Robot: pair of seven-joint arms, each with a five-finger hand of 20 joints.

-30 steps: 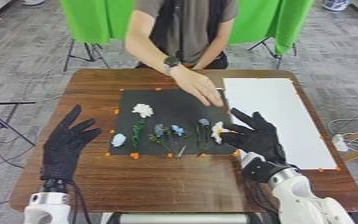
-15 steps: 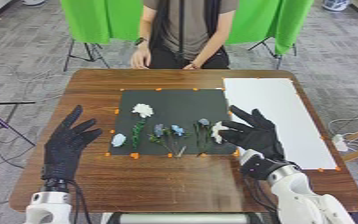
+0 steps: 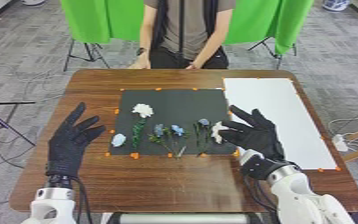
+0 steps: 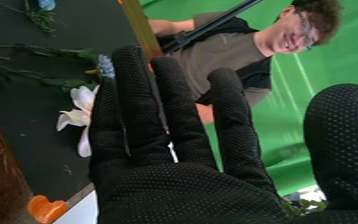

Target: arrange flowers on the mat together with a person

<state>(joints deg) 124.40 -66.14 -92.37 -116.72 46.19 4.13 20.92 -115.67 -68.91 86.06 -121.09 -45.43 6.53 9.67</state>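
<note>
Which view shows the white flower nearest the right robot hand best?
Right wrist view: the white flower is large, petals distinct, beside the right robot hand. Head view has it small, beside that hand, near the right edge of the black mat.

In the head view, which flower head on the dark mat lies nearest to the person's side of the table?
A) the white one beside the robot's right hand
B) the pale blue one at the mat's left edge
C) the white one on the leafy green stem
C: the white flower head lies farther up the dark mat than all the others.
</note>
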